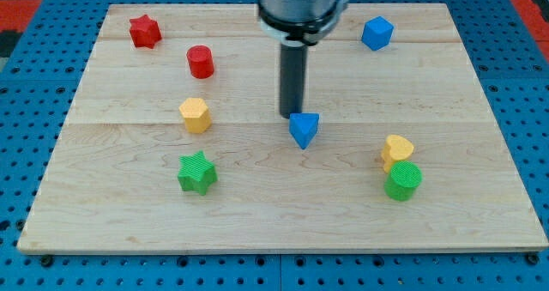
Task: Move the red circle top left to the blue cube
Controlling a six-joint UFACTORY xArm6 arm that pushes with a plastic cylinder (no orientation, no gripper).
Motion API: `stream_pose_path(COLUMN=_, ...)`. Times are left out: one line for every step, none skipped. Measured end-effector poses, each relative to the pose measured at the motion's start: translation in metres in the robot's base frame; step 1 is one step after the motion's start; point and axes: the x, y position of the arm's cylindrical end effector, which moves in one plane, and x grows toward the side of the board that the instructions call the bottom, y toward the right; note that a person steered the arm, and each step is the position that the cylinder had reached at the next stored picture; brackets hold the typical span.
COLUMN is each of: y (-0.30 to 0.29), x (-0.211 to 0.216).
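Tip moving mid-board, target untouched.
No readable text anywhere. Red circle (200,61) stands upright, axis vertical, upper left, beside red star (145,31); blue cube (377,33) well apart, upper right. My tip (291,115) touches blue triangular block (304,129). No claw: bare rod.

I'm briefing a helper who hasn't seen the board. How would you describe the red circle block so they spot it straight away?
Start at the wooden board's upper left corner, where a red star block sits. Just below and to the view's right of it stands the red round cylinder block, above a yellow hexagon block. It is the only red piece with a smooth round outline, well left of my tip.
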Motion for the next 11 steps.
stream_pose_path(y=-0.012, x=0.032)
stream_pose_path(y=0.056, x=0.072)
stream_pose_path(y=0.014, x=0.077)
stream_pose_path(y=-0.057, x=0.061)
stream_pose_path(y=-0.009, x=0.01)
stream_pose_path(y=0.083, x=0.033)
stream_pose_path(y=0.104, x=0.043)
stream_pose_path(y=0.1, x=-0.037)
stream_pose_path(y=0.198, x=-0.09)
stream_pose_path(y=0.218, x=-0.156)
stream_pose_path(y=0.145, x=-0.181)
